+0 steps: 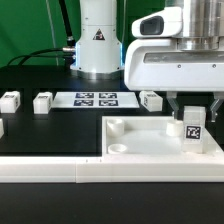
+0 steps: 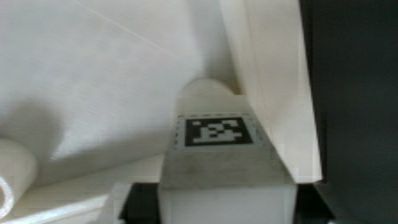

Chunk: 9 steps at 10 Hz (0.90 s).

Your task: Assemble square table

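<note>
Only a warning triangle on the arm's base.

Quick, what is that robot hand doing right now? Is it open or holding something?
The hand: closed, holding a small white tagged leg between its two fingers.

The marker board lies flat near the black tabletop's far edge; a long white border wall runs across the tabletop.
</note>
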Each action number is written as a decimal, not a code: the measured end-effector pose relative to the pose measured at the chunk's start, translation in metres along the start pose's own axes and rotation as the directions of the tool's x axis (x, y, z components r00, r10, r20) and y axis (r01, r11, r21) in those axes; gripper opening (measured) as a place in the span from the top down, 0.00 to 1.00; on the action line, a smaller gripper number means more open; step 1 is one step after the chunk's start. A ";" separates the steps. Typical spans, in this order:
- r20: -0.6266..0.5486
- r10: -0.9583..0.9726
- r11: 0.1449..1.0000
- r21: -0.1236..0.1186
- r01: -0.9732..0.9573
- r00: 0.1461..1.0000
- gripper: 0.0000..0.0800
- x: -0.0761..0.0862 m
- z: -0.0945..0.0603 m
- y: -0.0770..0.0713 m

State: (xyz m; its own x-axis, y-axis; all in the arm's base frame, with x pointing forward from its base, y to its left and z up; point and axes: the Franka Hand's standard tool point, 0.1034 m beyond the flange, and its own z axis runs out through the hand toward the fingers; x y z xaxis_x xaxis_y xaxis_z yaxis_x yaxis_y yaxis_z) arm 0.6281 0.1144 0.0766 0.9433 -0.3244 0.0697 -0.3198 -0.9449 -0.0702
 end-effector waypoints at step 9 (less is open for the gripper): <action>-0.008 0.247 0.969 -0.030 -0.247 0.969 0.30 0.001 -0.003 0.012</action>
State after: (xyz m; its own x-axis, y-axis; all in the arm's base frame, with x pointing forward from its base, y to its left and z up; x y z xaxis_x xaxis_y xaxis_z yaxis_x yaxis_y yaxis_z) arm 0.6251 0.1021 0.0783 0.8346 -0.5479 0.0579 -0.5453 -0.8364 -0.0550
